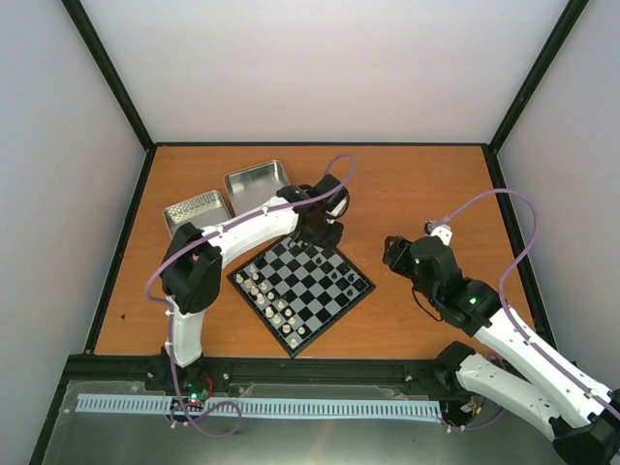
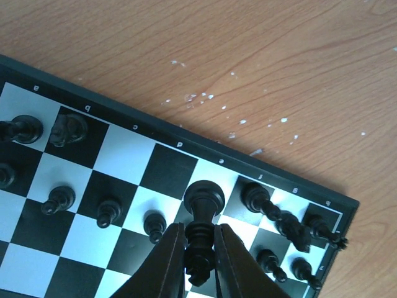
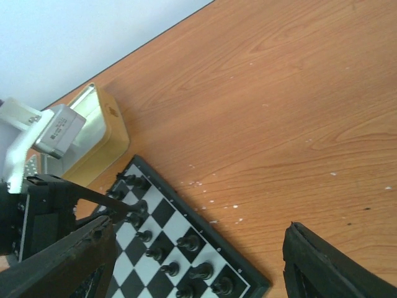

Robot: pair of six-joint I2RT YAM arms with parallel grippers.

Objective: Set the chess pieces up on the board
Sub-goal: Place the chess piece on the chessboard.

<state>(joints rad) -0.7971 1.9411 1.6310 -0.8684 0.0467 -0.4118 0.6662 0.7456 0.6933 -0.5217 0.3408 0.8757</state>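
Note:
The board (image 1: 320, 300) lies turned like a diamond on the table, also in the left wrist view (image 2: 127, 152) and the right wrist view (image 3: 180, 217). White pieces (image 1: 263, 294) line its near-left side, black pieces (image 1: 341, 273) its far-right side. My left gripper (image 2: 200, 248) is shut on a black piece (image 2: 203, 214), its base over the back row near the e file. In the top view the left gripper (image 1: 318, 232) hangs over the board's far corner. My right gripper (image 3: 198, 267) is open and empty, off the board's right side (image 1: 395, 254).
Two silver metal tins stand behind the board at the left, one smooth (image 1: 258, 184) and one textured (image 1: 197, 210). The smooth tin's edge shows in the right wrist view (image 3: 102, 133). White specks lie on the wood by the board's edge (image 2: 198, 98).

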